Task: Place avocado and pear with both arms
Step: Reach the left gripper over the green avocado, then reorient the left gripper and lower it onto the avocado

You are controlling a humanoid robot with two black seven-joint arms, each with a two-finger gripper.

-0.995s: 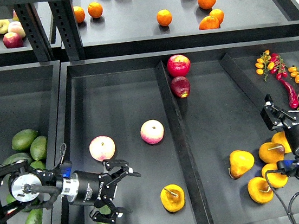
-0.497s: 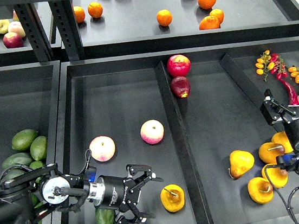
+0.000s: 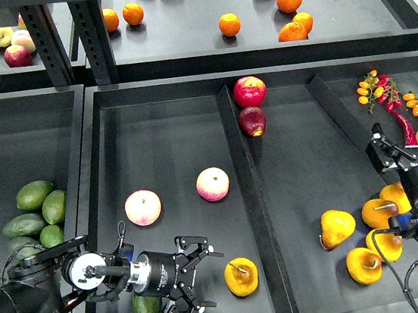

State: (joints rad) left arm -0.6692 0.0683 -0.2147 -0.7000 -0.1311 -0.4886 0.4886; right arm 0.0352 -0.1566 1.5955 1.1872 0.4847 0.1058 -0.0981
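Left hand (image 3: 192, 284) fingers apart, drawn back slightly, avocado (image 3: 147, 309) on the tray, pear (image 3: 241, 276) unmoved

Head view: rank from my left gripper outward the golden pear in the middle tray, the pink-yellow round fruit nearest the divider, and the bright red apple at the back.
From the left gripper:
1. Golden pear, just right.
2. Pink-yellow fruit, behind.
3. Red apple, far back, beyond the divider.

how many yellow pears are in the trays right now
6. One golden yellow-orange pear lies in the middle compartment near the left tool. Five lie clustered right. Another may hide behind the right arm.
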